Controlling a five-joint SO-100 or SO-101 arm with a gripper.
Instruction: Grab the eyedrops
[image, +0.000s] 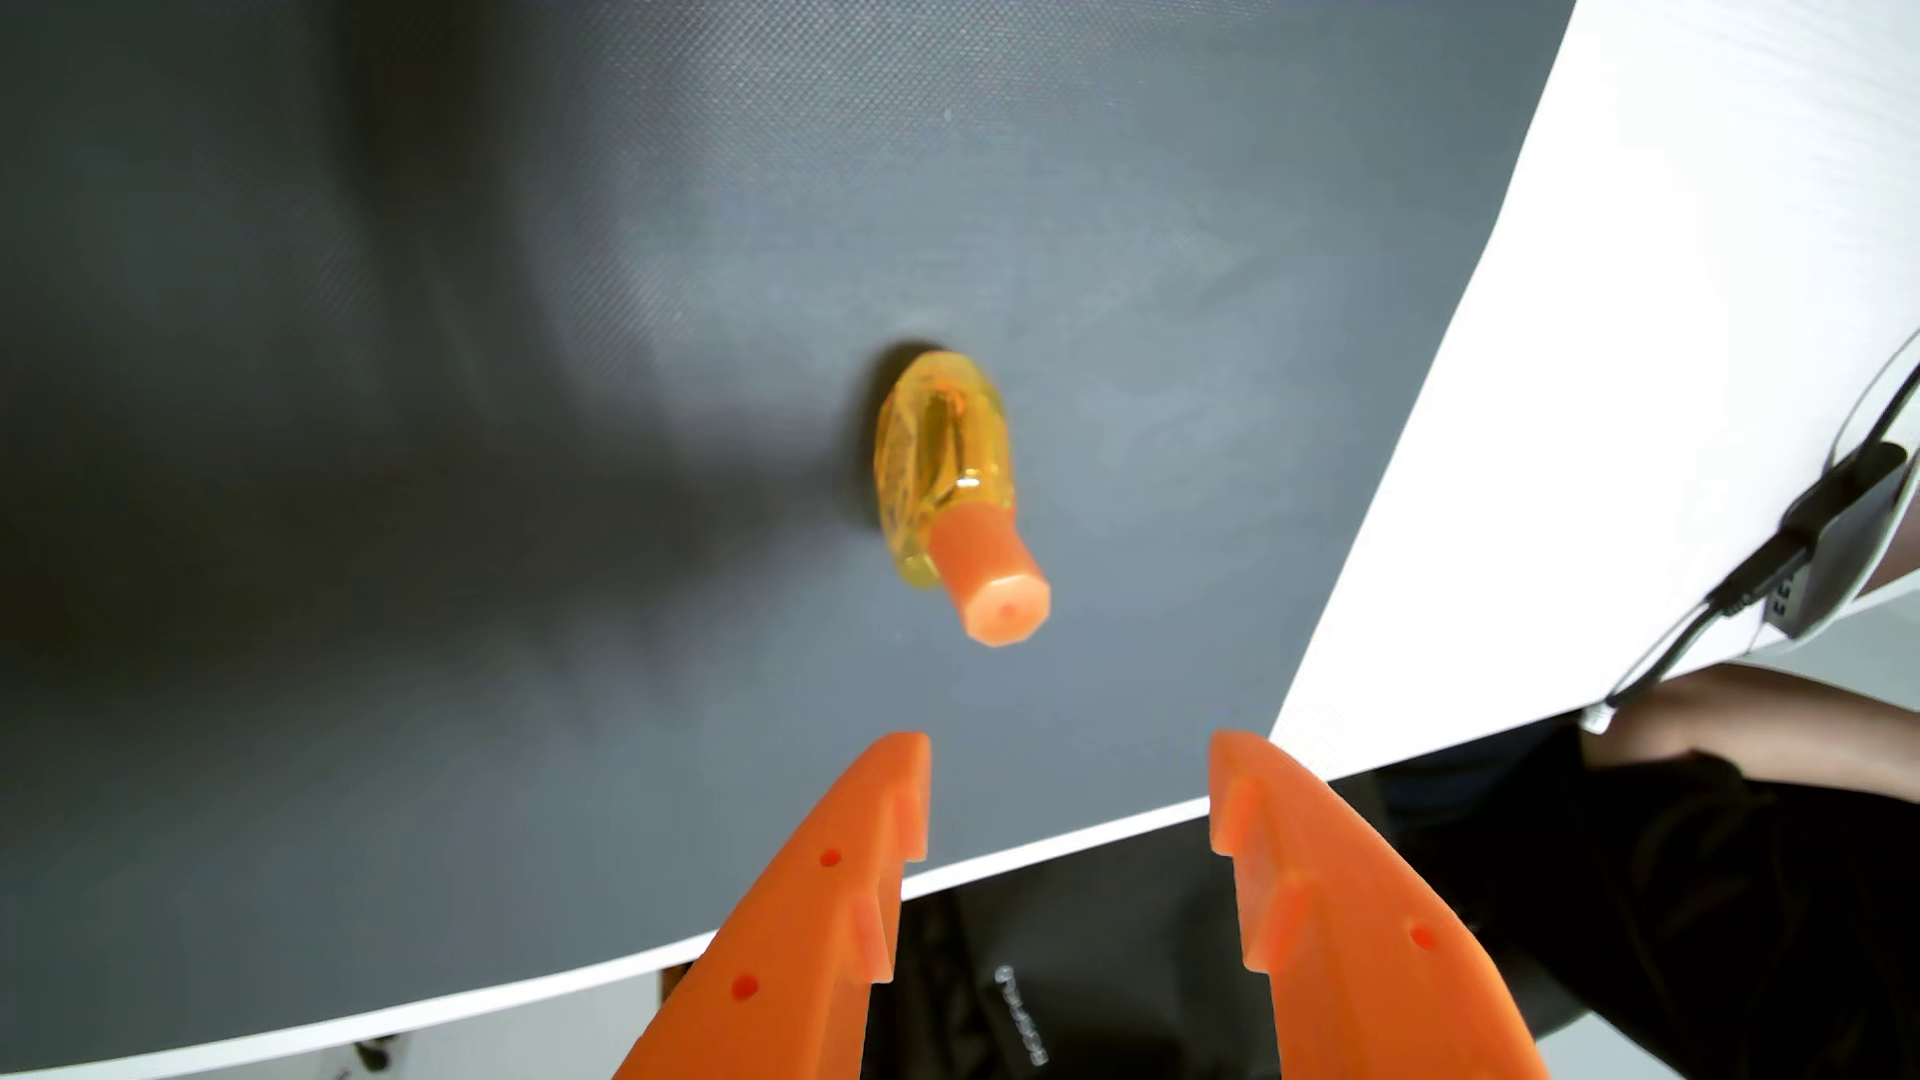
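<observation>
standing beyond spread pincer (1070, 743), eyedrops (945, 488), untouched

Gripper (1070, 753) hanging wide open
Two orange fingers (821, 914) are entering the wrist view from the bottom edge, tips spread well apart, gripping nothing.

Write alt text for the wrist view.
A small translucent yellow eyedrop bottle with an orange cap stands on a dark grey mat. The orange two-finger gripper hangs open above it, holding nothing.
</observation>
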